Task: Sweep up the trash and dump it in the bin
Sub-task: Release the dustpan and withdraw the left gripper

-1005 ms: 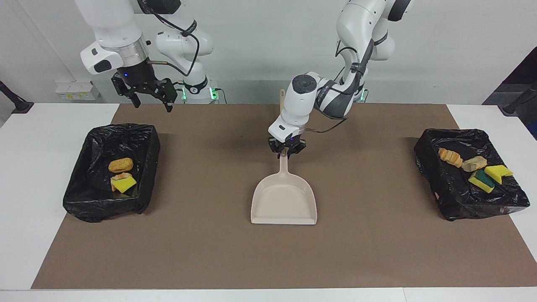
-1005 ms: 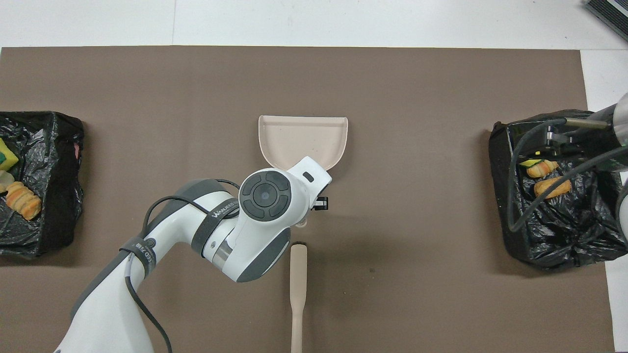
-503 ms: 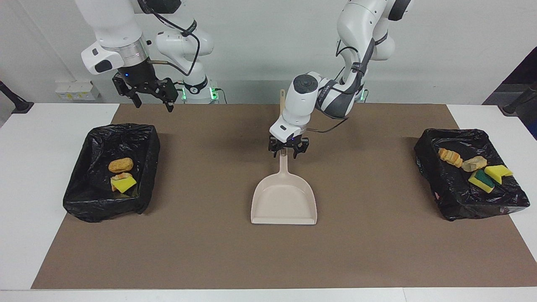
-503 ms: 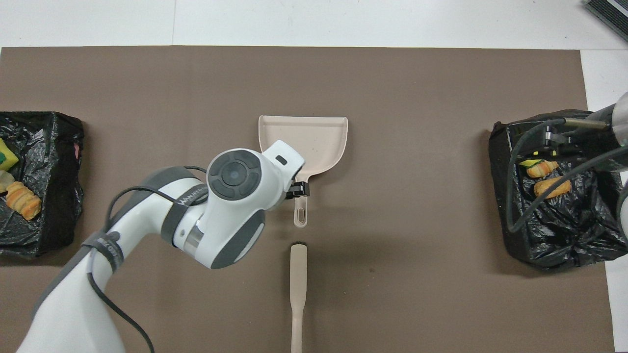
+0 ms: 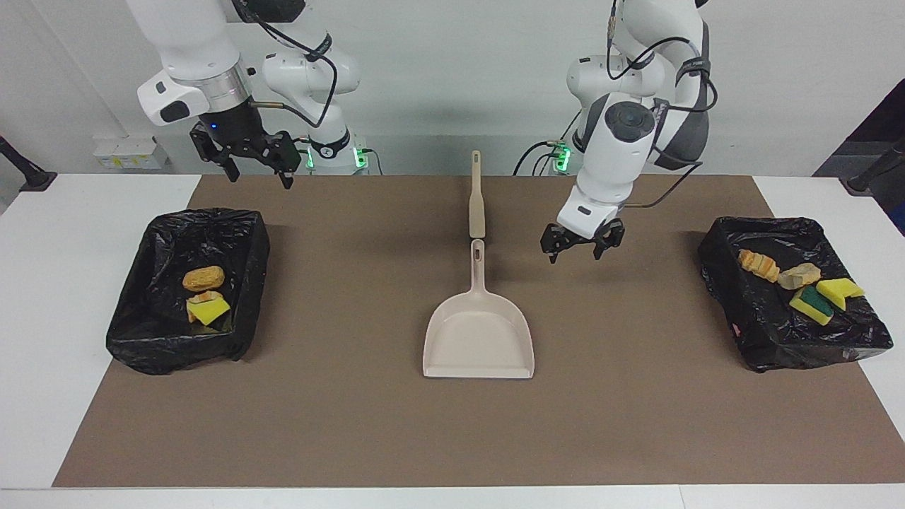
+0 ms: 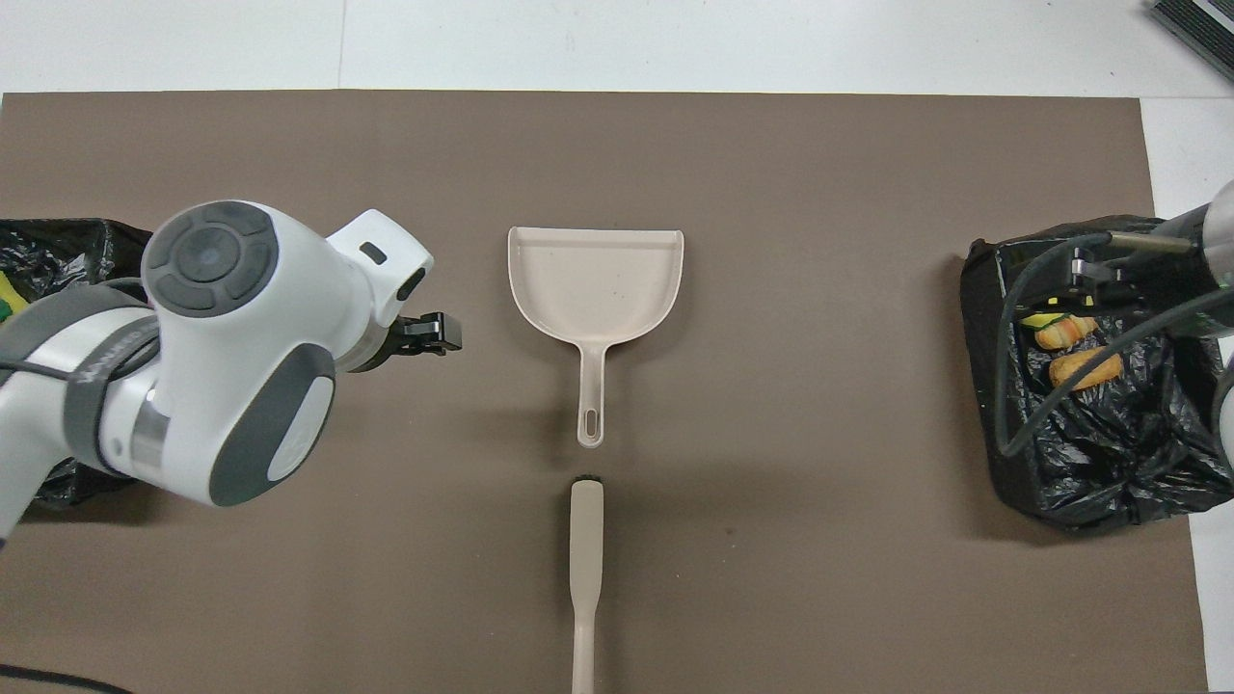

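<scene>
Counter: flat white top (image 5: 42, 339), running the full width of both views. Covering: one large rectangular brown mat (image 5: 636, 424), matte, laid across the middle of the counter so that white margins show at both ends and along the edge farthest from the robots. Wall: plain pale grey-white panel (image 5: 438, 78), unmarked, rising at the robots' end of the counter. Fitting: small white socket box (image 5: 127, 153) low on the wall toward the right arm's end. Light: even and diffuse, soft shadows on the mat.
</scene>
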Robot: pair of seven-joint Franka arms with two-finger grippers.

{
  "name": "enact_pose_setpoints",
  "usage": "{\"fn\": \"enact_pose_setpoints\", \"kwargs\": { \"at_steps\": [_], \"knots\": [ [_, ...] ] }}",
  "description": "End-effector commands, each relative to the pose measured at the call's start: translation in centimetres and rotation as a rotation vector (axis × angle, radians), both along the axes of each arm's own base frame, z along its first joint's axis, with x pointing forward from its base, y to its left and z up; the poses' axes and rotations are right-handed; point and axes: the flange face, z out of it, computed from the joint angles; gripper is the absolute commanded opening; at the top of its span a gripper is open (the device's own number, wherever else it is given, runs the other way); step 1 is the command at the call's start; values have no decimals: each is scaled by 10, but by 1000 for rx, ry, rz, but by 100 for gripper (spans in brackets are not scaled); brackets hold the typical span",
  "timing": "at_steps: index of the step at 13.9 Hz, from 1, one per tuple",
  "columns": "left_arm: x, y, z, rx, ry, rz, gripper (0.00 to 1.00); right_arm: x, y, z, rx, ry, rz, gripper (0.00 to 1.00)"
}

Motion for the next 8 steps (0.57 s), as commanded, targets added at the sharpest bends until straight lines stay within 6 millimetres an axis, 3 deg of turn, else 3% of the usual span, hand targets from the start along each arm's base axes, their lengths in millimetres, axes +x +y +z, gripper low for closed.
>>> {"fn": "enact_pose_setpoints", "kwargs": {
  "at_steps": [1,6,8],
  "knots": [
    [-11,8,12,28,6,-28,100,2,-2,4,17,-14,11,100],
    [-6,12,24,18,-16,-18,100,2,-2,4,19,-14,8,100],
    [5,30,40,10,-39,20,100,2,-2,4,19,-14,9,100]
  ]
}}
